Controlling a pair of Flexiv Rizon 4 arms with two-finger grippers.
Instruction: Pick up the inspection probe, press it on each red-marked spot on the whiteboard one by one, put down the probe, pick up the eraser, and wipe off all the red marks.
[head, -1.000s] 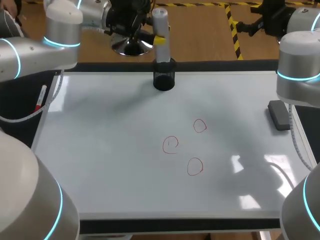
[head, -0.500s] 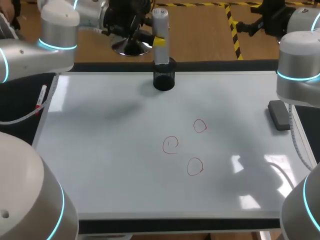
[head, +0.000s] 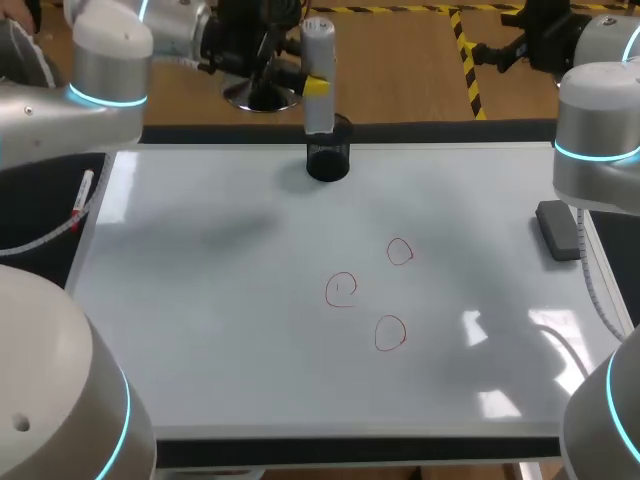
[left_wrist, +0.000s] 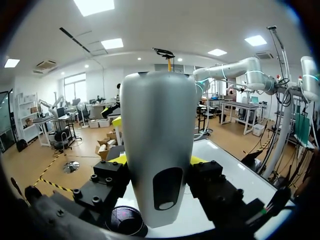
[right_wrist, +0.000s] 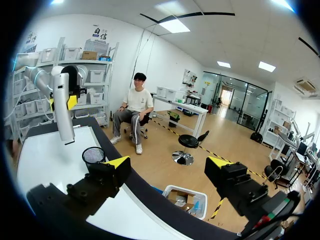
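The left gripper (head: 316, 86) is clamped on the probe (head: 319, 45), one yellow-tipped finger on each side of its grey body. It holds the probe upright over the black cup (head: 328, 160) at the far edge of the whiteboard (head: 200, 300). In the last second the left arm has swung a little further toward its own side, and the probe has shifted slightly with it. The right wrist view shows the probe's lower end just clear of the cup's rim. The pickup therefore looks done, and carrying the probe to the first of the three red circles (head: 400, 251) likely comes next. The right gripper (right_wrist: 167, 167) hangs beyond the board's far edge with fingers apart and nothing between them. The eraser (head: 557, 230) lies untouched at the board's right edge.
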